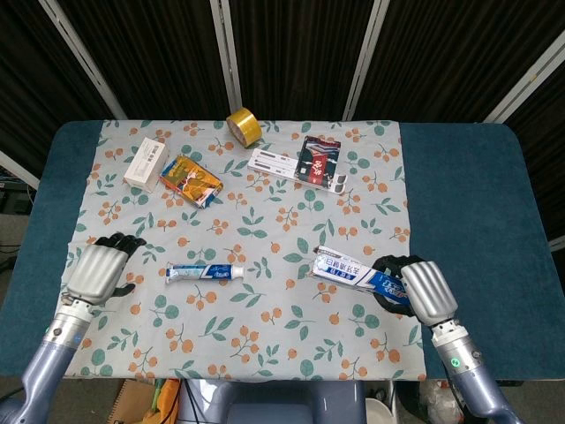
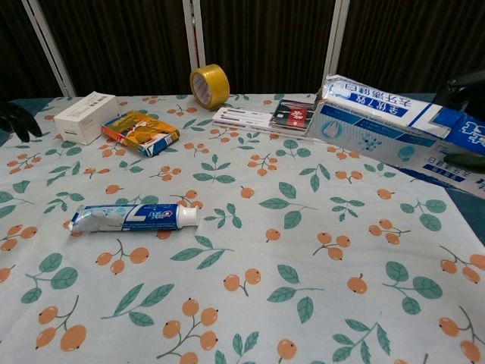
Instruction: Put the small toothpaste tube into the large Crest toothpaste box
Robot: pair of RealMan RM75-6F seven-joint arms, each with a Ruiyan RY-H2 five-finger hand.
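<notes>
The small toothpaste tube (image 1: 204, 272) (image 2: 135, 217) lies flat on the floral cloth, white cap pointing right. My right hand (image 1: 417, 289) grips the blue and white Crest box (image 1: 356, 271) (image 2: 386, 120) by its right end and holds it up off the table, its other end pointing left. In the chest view only that hand's dark fingers (image 2: 464, 83) show at the right edge. My left hand (image 1: 98, 268) hovers left of the tube, fingers loosely curled and holding nothing; its fingertips (image 2: 15, 121) show at the chest view's left edge.
At the back of the cloth lie a white box (image 1: 146, 162), an orange packet (image 1: 191, 180), a roll of yellow tape (image 1: 242, 126) and a white and red blister pack (image 1: 305, 163). Blue tabletop (image 1: 477, 203) borders the cloth on the right.
</notes>
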